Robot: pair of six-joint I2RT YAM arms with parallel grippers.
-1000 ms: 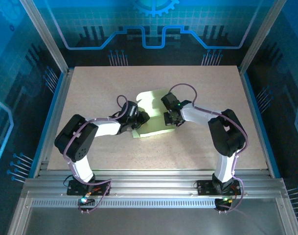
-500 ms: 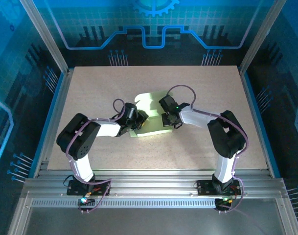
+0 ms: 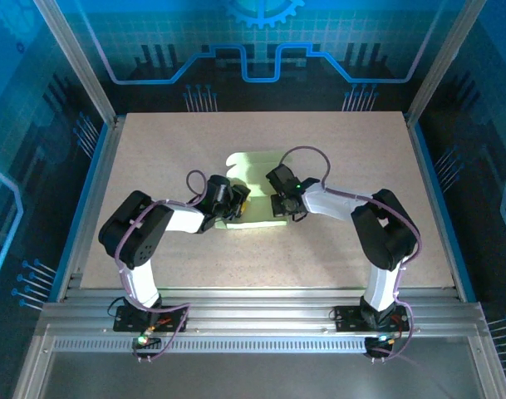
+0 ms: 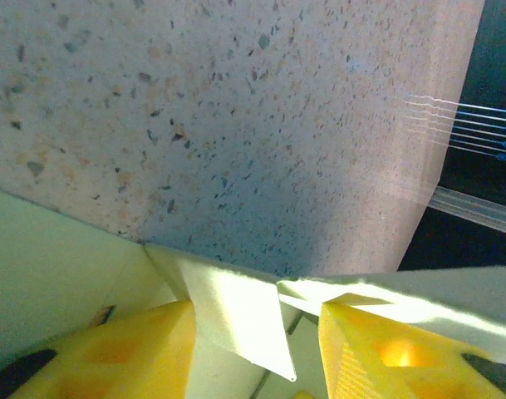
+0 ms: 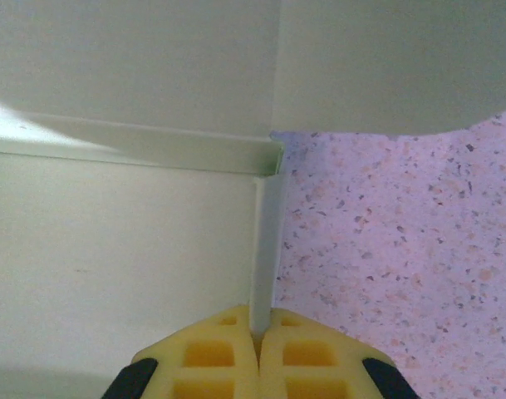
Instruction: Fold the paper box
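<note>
Tightly, right gripper (image 5: pixel 258 322) pinches the pale-green card paper box (image 3: pixel 254 169) edge. Left gripper (image 4: pixel 254 320), parted, straddles a flap (image 4: pixel 234 303); speckled table (image 3: pixel 352 158) spreads around.

From above, we find the tips of the left tool (image 3: pixel 236 203) and right tool (image 3: pixel 279 204) too small to read, and both cover the box (image 3: pixel 257 166) edge beneath them. On the left wrist, its fingers (image 4: pixel 111 357) are cut off at the bottom, and the box runs out below and left of them. On the right wrist, a strip of the box vanishes between the pinched fingers (image 5: pixel 211 353); the box overruns the edges above and left.
</note>
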